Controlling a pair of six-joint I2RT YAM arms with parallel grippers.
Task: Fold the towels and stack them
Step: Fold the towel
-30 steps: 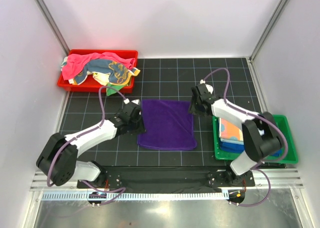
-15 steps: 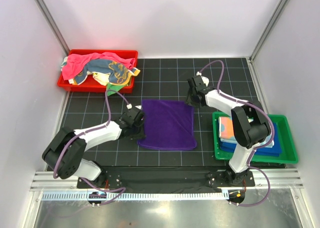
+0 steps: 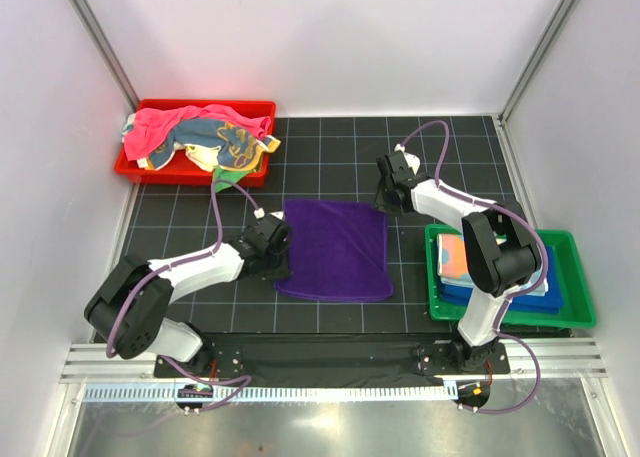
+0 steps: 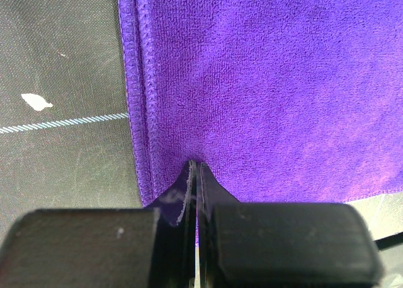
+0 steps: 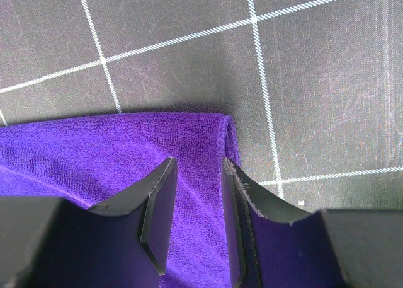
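A black desk (image 3: 330, 162) ruled with a white grid sits between plain white walls. From above, a purple towel (image 3: 335, 249) lies flat mid-desk, roughly square. Crumpled towels (image 3: 200, 137) fill a red tray (image 3: 170, 175), and folded towels (image 3: 455, 262) sit in a green tray (image 3: 575, 277).

In the left wrist view, the left gripper (image 4: 194, 174) is shut over the towel's looped terry, beside its stitched hem.

In the right wrist view, the right gripper (image 5: 196, 171) stands partly open over the far right corner, clamping nothing.

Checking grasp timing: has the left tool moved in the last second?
Yes. The left tool moved away from the red tray, down the purple towel's left edge, and is shut over it.
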